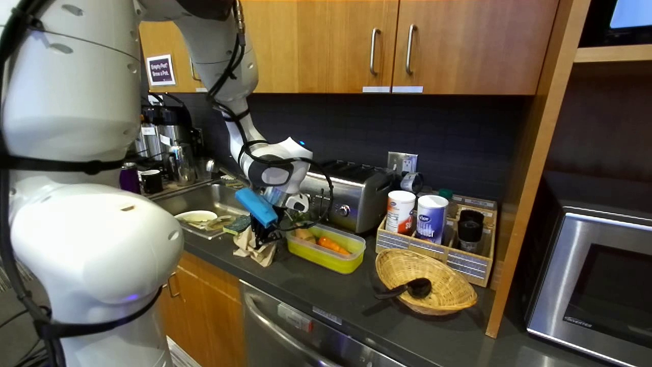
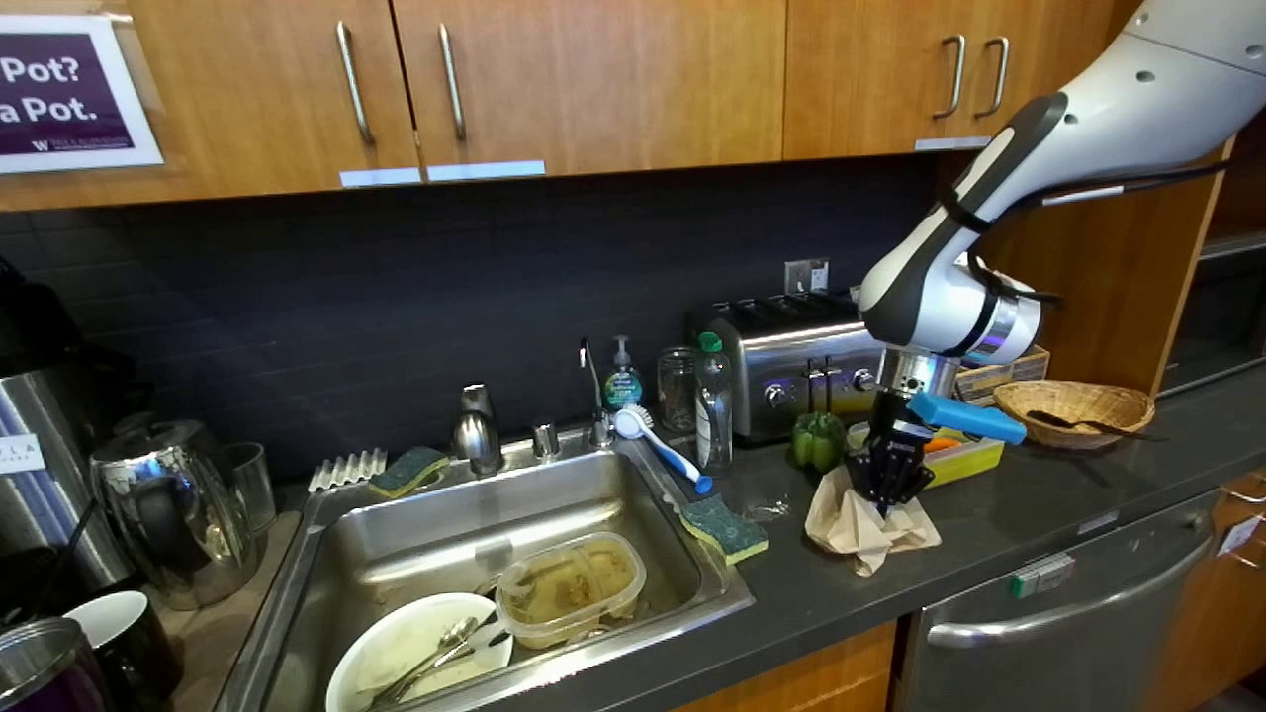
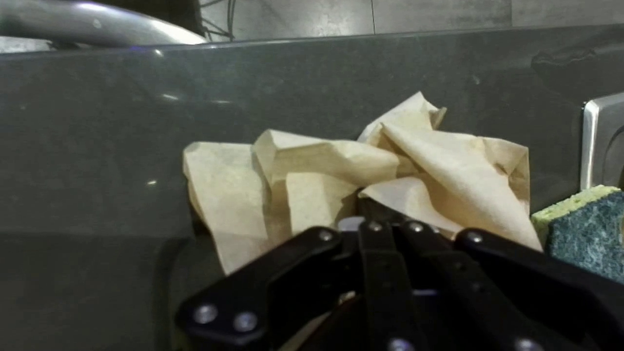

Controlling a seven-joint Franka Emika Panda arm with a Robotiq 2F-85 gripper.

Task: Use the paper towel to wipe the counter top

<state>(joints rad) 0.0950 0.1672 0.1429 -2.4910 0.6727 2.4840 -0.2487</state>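
The end effector [image 2: 883,499] points down at the worktop [image 3: 107,161], its jaws together and clamped on the towel [image 3: 336,161]. The towel, tan and crumpled, is directly below, its folds spread around the jaws and resting on the worktop. On the sink side of the end effector, near the towel, a sponge [image 2: 724,527] lies just beside the sink [image 2: 730,591]. Past the end effector, toward the wall [image 2: 475,287], sits a green pepper [image 2: 818,442]; close by, on the side away from the sink, is a yellow tub [image 1: 321,257] with a carrot [image 1: 333,245] in it. Behind these stands the toaster [image 2: 781,366], with a green-capped bottle [image 2: 714,405] and a brush [image 2: 668,455] on its sink side. Farther from the end effector, the sink holds a white bowl [image 2: 415,623] and a clear tub [image 2: 559,631]. Well apart the opposite way, beyond the yellow tub, a basket [image 1: 451,291] holds a dark ladle [image 1: 419,288], its handle out over the rim; behind the basket, a box [image 1: 466,266] carries two canisters [image 1: 432,219]. Farthest on that side is a microwave [image 1: 550,295].
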